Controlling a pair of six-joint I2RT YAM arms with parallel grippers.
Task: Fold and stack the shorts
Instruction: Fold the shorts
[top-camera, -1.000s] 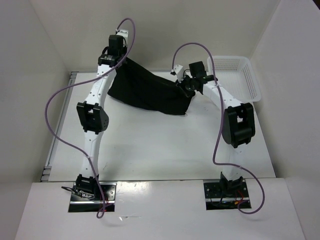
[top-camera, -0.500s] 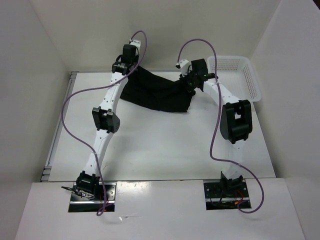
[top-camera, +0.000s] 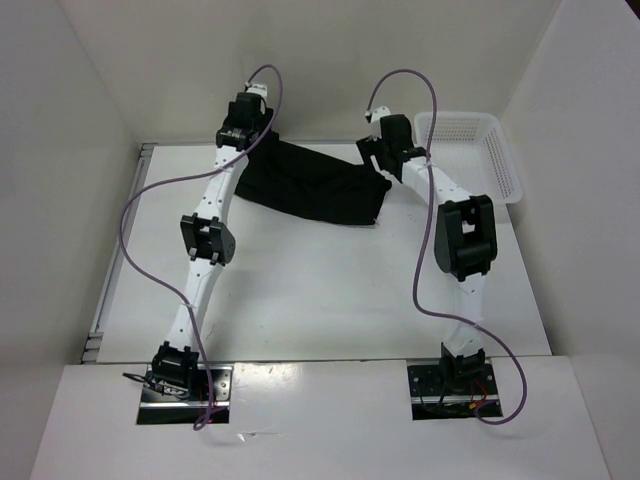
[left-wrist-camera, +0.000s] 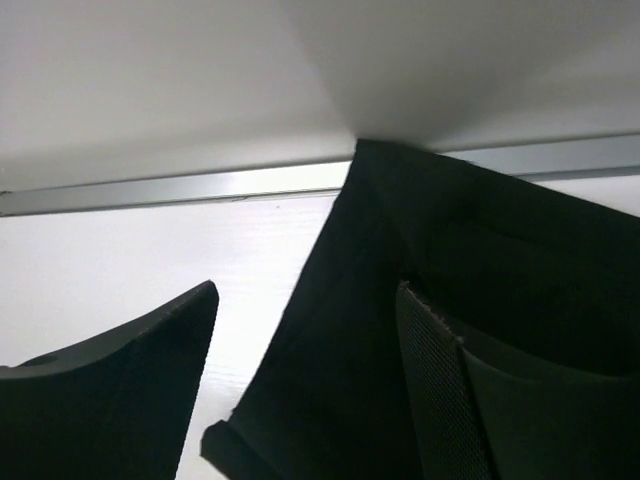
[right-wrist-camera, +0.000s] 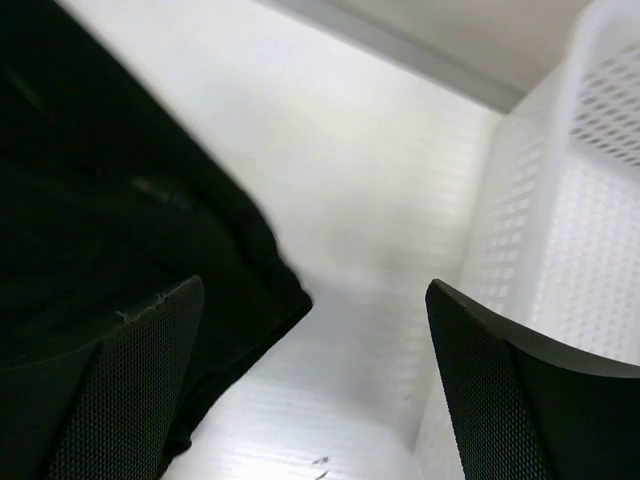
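My left gripper (left-wrist-camera: 308, 300) hangs at the far left corner of the shorts (top-camera: 315, 190), close to the back wall. Its jaws stand well apart and hold nothing. In the left wrist view the black cloth runs from the metal rail (left-wrist-camera: 180, 187) at the table's far edge down between my two fingers and under the right-hand one. The left-hand finger (left-wrist-camera: 130, 390) sits over bare white table (top-camera: 320, 290), clear of the cloth's edge.

My right gripper (right-wrist-camera: 315, 290) is at the opposite, far right corner of the shorts. Its jaws are also spread wide, with nothing clamped. In the right wrist view the shorts fill the left side and pass under my left-hand finger (right-wrist-camera: 110, 390). Their rounded corner ends roughly midway between the fingertips, and the gap beyond it shows only table. The basket (right-wrist-camera: 560, 250) stands just beside my right-hand finger, its mesh wall close to the pad.

From above, the shorts lie flat on the far half of the table, stretched as a dark band between my two wrists, with the basket off to the right of them and apart from the cloth. Whether either fingertip actually touches the fabric I cannot tell; the wrist views are too close and dark there.
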